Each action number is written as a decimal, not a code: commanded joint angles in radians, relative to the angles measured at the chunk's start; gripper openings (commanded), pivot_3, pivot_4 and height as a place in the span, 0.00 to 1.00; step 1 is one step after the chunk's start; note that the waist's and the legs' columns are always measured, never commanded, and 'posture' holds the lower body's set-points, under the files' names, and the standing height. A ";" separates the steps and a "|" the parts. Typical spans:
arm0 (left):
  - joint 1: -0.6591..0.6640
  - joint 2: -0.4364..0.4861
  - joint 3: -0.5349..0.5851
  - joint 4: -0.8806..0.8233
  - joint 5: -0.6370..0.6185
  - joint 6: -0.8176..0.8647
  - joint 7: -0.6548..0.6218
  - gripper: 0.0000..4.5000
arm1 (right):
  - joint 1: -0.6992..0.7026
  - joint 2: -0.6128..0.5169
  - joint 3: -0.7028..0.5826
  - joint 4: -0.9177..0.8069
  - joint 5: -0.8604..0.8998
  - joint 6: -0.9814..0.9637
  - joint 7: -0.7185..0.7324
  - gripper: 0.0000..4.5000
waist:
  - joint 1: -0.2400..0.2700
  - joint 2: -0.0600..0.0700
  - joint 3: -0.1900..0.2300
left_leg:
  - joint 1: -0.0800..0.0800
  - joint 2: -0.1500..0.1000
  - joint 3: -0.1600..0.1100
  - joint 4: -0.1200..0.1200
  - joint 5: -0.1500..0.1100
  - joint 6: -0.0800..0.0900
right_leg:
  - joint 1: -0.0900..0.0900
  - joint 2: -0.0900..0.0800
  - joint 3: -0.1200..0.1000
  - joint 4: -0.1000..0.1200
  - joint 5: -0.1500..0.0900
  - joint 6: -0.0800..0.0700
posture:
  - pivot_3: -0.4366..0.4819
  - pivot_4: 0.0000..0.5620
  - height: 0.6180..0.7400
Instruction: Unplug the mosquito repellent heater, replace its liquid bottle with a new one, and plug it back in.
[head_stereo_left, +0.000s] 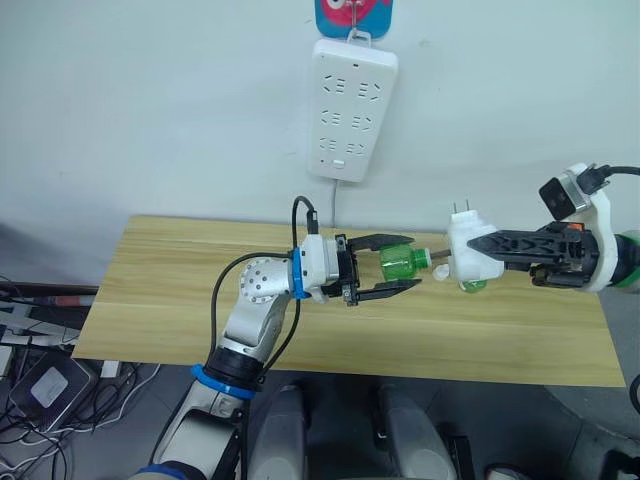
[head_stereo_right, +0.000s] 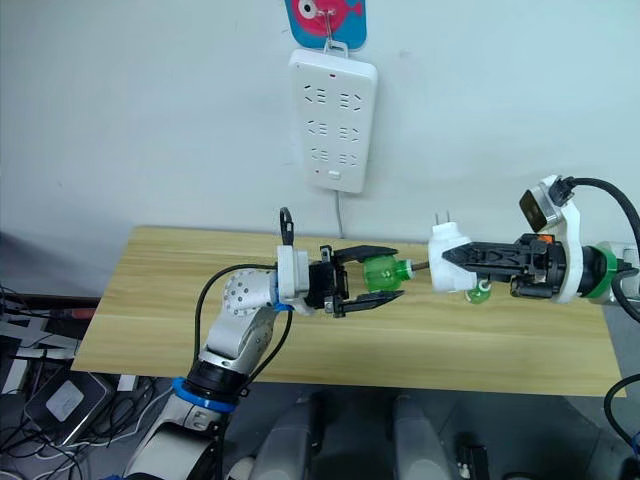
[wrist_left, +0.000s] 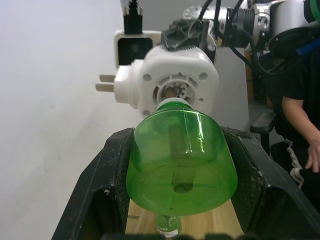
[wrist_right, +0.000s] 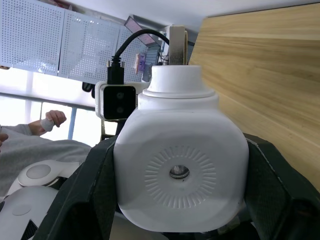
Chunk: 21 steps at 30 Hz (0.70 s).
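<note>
Left eye view is showing the left gripper (head_stereo_left: 392, 267) grasping a green liquid bottle (head_stereo_left: 402, 263) above the wooden table (head_stereo_left: 150, 300), its neck pointing at the mosquito repellent heater (head_stereo_left: 470, 250). The right gripper (head_stereo_left: 478, 245) is clamping that heater, prongs up, below the wall power strip (head_stereo_left: 352, 108). Another green bottle (head_stereo_left: 472, 285) is standing under the heater.

Bright, even indoor light w/ soft shadows; bg windows blown out in right wrist view.
</note>
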 joint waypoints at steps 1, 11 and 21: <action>-0.001 -0.017 -0.018 -0.029 0.001 -0.004 0.013 0.50 | -0.009 0.000 -0.010 -0.031 0.035 -0.020 0.003 0.66 | 0.000 0.000 0.000 | 0.000 0.000 0.000 0.000 0.000 0.000 | 0.000 0.000 0.000 0.000 0.000 0.000 | 0.48 0.59 1.00; -0.002 -0.015 -0.031 -0.031 0.007 -0.012 0.001 0.50 | -0.019 0.012 -0.006 -0.022 0.035 -0.027 -0.018 0.66 | 0.000 0.000 0.000 | 0.000 0.000 0.000 0.000 0.000 0.000 | 0.000 0.000 0.000 0.000 0.000 0.000 | 0.48 0.59 1.00; -0.032 -0.029 -0.025 0.002 0.020 -0.009 0.022 0.50 | -0.015 0.011 0.006 -0.048 0.035 -0.028 -0.016 0.66 | 0.000 0.000 0.000 | 0.000 0.000 0.000 0.000 0.000 0.000 | 0.000 0.000 0.000 0.000 0.000 0.000 | 0.48 0.58 1.00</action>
